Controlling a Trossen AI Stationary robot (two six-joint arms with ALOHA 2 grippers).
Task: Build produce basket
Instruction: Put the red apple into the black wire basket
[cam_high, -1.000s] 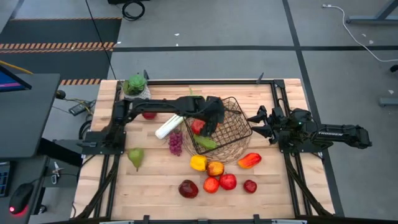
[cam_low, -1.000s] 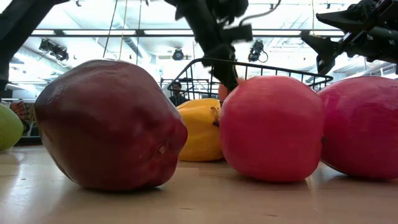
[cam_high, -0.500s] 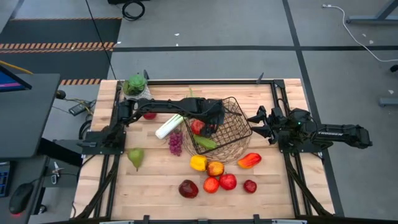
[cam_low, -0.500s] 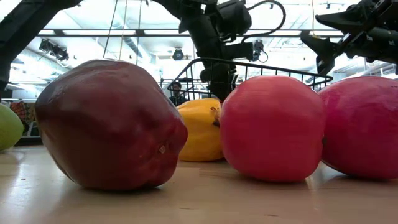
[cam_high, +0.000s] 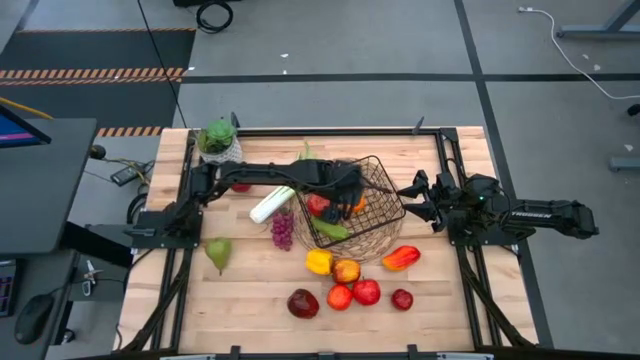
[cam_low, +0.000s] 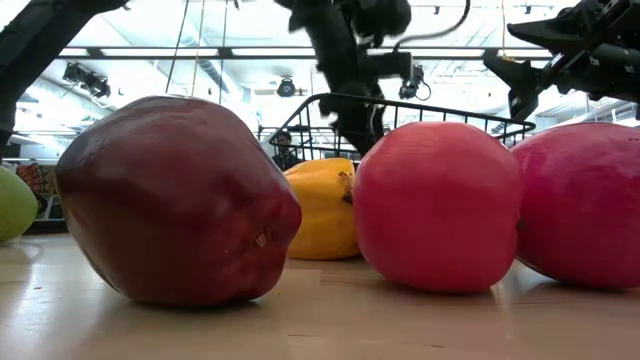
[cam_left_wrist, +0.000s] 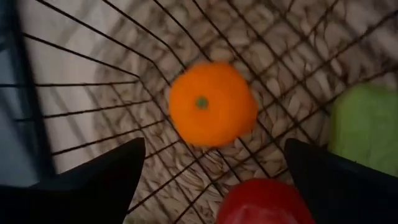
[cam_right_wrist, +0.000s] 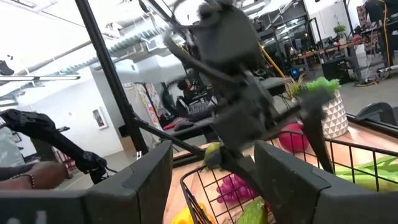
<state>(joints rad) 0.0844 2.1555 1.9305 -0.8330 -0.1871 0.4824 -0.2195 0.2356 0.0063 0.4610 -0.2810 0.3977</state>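
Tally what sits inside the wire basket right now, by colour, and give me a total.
Orange: 1, the orange
Red: 1, a red piece
Green: 1, a green piece
Total: 3 in the basket

Even overhead light falls on the desk (cam_high: 250, 290) in the high view, with only soft, short shadows. The low view is backlit by bright ceiling lights, glare washing out its upper half. In the left wrist view the orange (cam_left_wrist: 212, 104) is motion-blurred; the right wrist view's middle smears too.
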